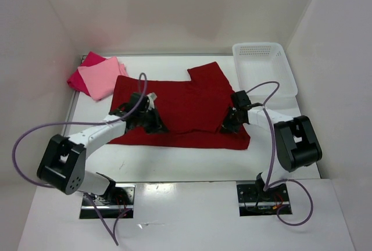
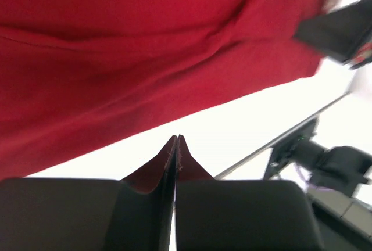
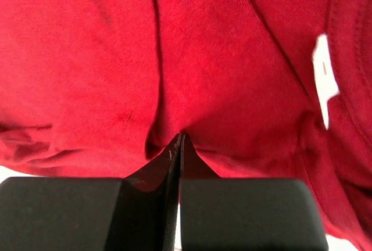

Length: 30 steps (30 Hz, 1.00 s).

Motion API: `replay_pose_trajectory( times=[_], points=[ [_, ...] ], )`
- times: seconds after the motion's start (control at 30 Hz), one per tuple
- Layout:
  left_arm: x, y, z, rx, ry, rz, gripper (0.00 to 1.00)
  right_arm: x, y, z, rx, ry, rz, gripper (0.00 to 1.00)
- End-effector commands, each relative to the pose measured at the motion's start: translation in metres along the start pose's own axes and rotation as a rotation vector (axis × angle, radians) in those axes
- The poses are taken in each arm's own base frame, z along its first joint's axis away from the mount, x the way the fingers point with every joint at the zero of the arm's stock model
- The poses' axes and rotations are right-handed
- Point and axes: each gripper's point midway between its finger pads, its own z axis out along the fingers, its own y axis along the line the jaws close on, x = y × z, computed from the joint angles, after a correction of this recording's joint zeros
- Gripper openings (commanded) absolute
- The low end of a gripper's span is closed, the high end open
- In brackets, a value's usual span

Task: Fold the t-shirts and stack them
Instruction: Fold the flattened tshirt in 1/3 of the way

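Here, left gripper (image 2: pixel 175 181), right gripper (image 3: pixel 179 181): both closed tight, the left empty above soft dark red t-shirt (image 1: pixel 186 108), the right down at it.

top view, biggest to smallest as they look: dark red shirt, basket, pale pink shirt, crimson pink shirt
1. dark red shirt
2. basket
3. pale pink shirt
4. crimson pink shirt, though it is partly covered

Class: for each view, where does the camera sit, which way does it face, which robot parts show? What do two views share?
Top external: above and behind the left arm and right arm, facing down at the table; both show.
Left wrist: on the left arm, facing along the left end effector to the dark red t-shirt.
Right wrist: on the right arm, facing along the right end effector into that shirt.
Shared: both wrist views show its cloth.
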Motion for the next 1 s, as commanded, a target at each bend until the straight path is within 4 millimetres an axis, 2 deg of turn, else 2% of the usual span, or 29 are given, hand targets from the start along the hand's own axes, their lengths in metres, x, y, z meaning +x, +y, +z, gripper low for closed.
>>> replay_pose_trajectory(
  times=[0.0,0.07,0.2,0.3,0.47,0.6,0.7,0.9,0.97],
  points=[
    [0.007,-0.014,0.02,-0.015,0.006,0.016,0.0,-0.009,0.012,0.011,-0.036,-0.034,-0.036,0.0],
    [0.007,-0.011,0.026,-0.035,-0.004,0.012,0.0,-0.014,0.017,0.011,-0.053,-0.05,-0.041,0.0],
    [0.01,0.0,0.036,-0.086,0.002,0.002,0.0,-0.006,0.017,0.018,-0.055,-0.018,-0.037,0.0],
    [0.006,0.001,0.038,-0.1,-0.013,0.002,0.0,-0.001,0.028,0.019,-0.078,-0.004,-0.062,0.0],
    [0.007,0.012,0.043,-0.127,-0.01,-0.011,0.0,-0.001,0.031,0.019,-0.092,-0.004,-0.054,0.0],
    [0.01,0.024,0.042,-0.172,-0.008,-0.001,0.0,-0.005,0.046,0.001,-0.122,-0.014,-0.078,0.0],
    [0.007,0.031,0.041,-0.197,-0.02,0.0,0.0,-0.01,0.043,0.001,-0.096,-0.036,-0.076,0.0],
    [-0.004,0.053,0.036,-0.257,-0.037,-0.018,0.0,-0.001,0.036,0.013,-0.09,0.002,-0.069,0.0],
    [-0.008,0.057,0.034,-0.262,-0.043,-0.012,0.0,-0.004,0.039,0.015,-0.094,-0.002,-0.07,0.0]
  ],
)
